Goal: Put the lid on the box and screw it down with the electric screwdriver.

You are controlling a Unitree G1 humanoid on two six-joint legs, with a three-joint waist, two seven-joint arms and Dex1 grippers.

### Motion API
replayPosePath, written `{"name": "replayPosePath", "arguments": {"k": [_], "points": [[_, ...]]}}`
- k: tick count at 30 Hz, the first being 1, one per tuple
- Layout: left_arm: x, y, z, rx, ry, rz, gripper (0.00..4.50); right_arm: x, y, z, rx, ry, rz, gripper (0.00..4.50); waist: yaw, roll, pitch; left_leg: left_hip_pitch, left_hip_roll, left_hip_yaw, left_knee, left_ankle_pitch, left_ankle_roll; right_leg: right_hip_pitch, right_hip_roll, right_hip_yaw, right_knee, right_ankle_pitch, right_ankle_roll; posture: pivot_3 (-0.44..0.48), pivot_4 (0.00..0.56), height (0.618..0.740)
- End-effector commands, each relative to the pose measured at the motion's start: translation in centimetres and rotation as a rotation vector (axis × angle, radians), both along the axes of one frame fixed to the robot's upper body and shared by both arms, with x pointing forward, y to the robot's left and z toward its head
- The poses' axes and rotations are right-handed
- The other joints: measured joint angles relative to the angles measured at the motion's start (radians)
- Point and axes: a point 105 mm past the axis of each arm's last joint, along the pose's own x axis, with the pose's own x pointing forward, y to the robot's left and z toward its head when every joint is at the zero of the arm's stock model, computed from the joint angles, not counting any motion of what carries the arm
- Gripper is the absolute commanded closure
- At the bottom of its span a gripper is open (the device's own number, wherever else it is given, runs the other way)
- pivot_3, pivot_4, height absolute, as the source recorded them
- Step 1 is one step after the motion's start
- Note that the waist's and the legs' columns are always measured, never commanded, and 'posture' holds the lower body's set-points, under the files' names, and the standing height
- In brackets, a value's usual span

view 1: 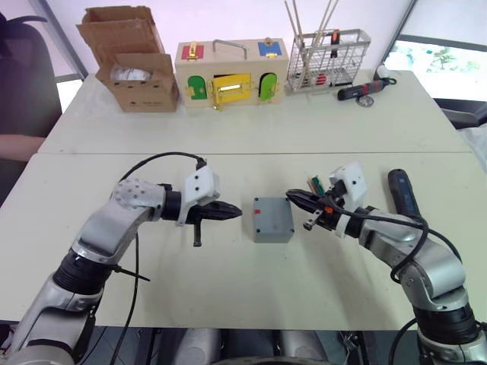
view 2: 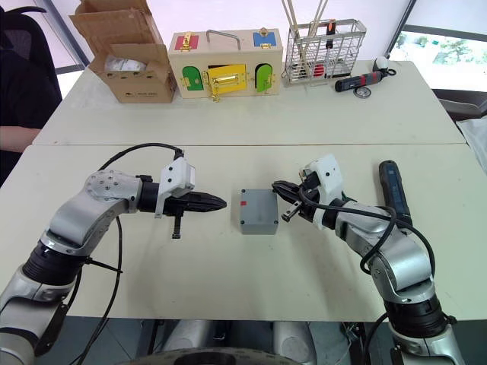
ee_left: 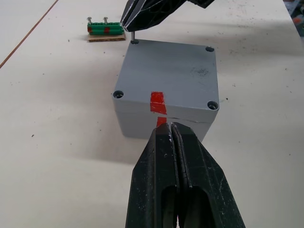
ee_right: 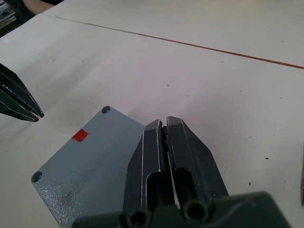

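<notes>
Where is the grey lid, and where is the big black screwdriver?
lid [ee_left: 168,76], left wrist view, flat top face.
electric screwdriver [view 1: 403,192], left eye view, middle of its black body.

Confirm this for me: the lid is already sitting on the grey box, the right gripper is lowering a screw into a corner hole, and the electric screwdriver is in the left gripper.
Wrong on one point. The left gripper is shut and empty beside the box; the electric screwdriver lies on the table by the right arm, as the left eye view shows. The rest holds: the lid is on and the right gripper holds a screw at a corner hole.
</notes>
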Motion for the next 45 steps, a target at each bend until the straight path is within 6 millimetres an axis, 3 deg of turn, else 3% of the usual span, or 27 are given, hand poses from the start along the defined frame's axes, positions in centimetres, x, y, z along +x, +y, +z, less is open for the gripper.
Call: {"name": "replayPosePath", "arguments": {"k": [1,16,34,41,43,45], "points": [[0.1,-0.2,1.0,-0.009,-0.044,-0.007,4.5,-0.4,0.3,0.0,-0.006,0.001,0.023,4.48,0.0,0.0,0.0,0.0,0.0,0.0,0.0,0.0,0.0,0.0,0.0,0.0,0.0,0.0,0.0,0.0,0.15,0.74],[0.0,-0.2,0.8,-0.011,-0.039,-0.011,4.5,-0.7,0.6,0.8,0.014,-0.009,0.035,4.48,0.0,0.0,0.0,0.0,0.0,0.0,0.0,0.0,0.0,0.0,0.0,0.0,0.0,0.0,0.0,0.0,0.15,0.74],[0.1,-0.2,0.7,-0.013,-0.04,-0.005,4.5,0.0,0.5,0.3,-0.03,-0.029,0.028,4.48,0.0,0.0,0.0,0.0,0.0,0.0,0.0,0.0,0.0,0.0,0.0,0.0,0.0,0.0,0.0,0.0,0.15,0.74],[0.3,-0.3,1.1,-0.026,-0.046,-0.005,4.5,0.1,0.1,1.1,-0.048,-0.057,0.033,1.13,0.0,0.0,0.0,0.0,0.0,0.0,0.0,0.0,0.0,0.0,0.0,0.0,0.0,0.0,0.0,0.0,0.15,0.74],[0.3,-0.5,1.3,-0.035,-0.049,-0.01,4.5,0.3,-0.3,1.4,-0.062,-0.065,0.021,0.63,0.001,0.0,0.0,0.0,0.0,0.0,0.0,0.0,0.0,0.0,0.0,0.0,0.0,0.0,0.0,0.0,0.15,0.74],[0.3,-0.9,1.8,-0.062,-0.055,-0.031,4.5,0.3,-1.8,2.9,-0.085,-0.078,0.004,0.11,0.002,0.0,0.0,0.0,0.0,0.0,0.0,0.0,0.0,0.0,0.0,0.0,0.0,0.0,0.0,0.0,0.15,0.74]]}}
